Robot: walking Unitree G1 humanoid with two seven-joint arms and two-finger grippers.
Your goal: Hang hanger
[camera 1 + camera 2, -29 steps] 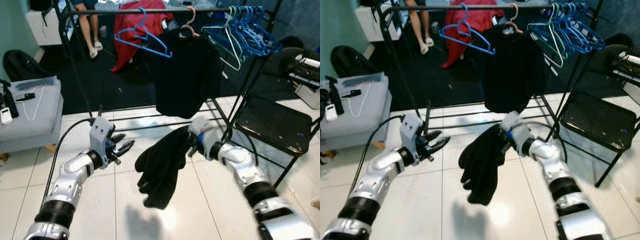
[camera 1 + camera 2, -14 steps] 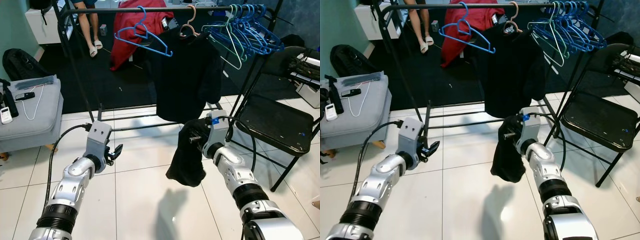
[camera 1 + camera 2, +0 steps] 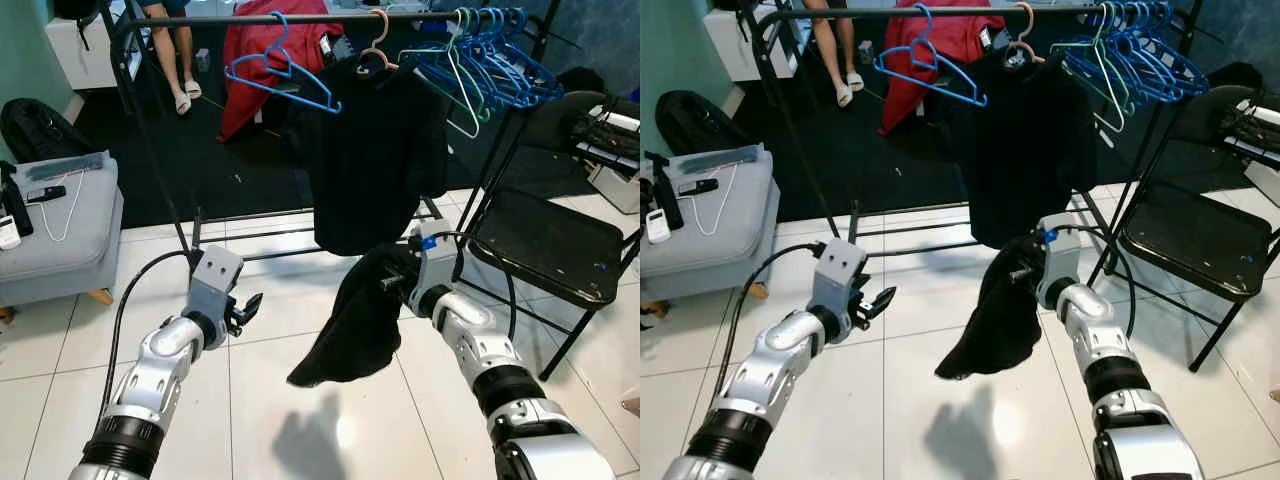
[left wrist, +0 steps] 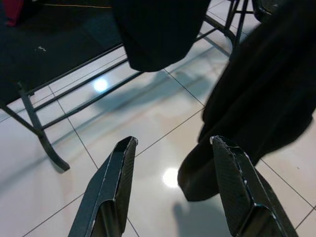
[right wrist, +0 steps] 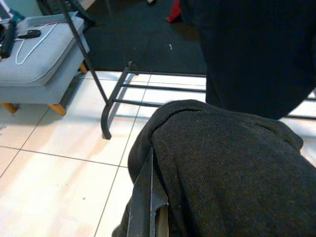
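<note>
My right gripper [image 3: 393, 283] is shut on a black garment [image 3: 352, 325] that hangs from it above the white tiled floor, its lower end flaring out toward my left arm. In the right wrist view the garment [image 5: 232, 168] drapes over one black finger [image 5: 149, 197]. My left gripper [image 3: 246, 310] is open, low over the tiles, apart from the garment on its right. Its two fingers [image 4: 116, 187] spread wide with the garment [image 4: 256, 98] beside them. Behind stands a black clothes rack [image 3: 250, 20] with a single blue hanger [image 3: 280, 75] and a pink hanger [image 3: 378, 45] carrying a black shirt [image 3: 370, 160].
Several blue and green hangers [image 3: 490, 55] bunch at the rail's right end. A red garment [image 3: 270, 50] hangs behind the rail. A black folding chair [image 3: 550, 240] stands on the right, a grey ottoman [image 3: 60, 230] on the left. A person's legs [image 3: 170, 50] are at the back.
The held garment has swung, its lower end now flaring toward my left arm. My left gripper has shifted slightly down. The right gripper has barely moved.
</note>
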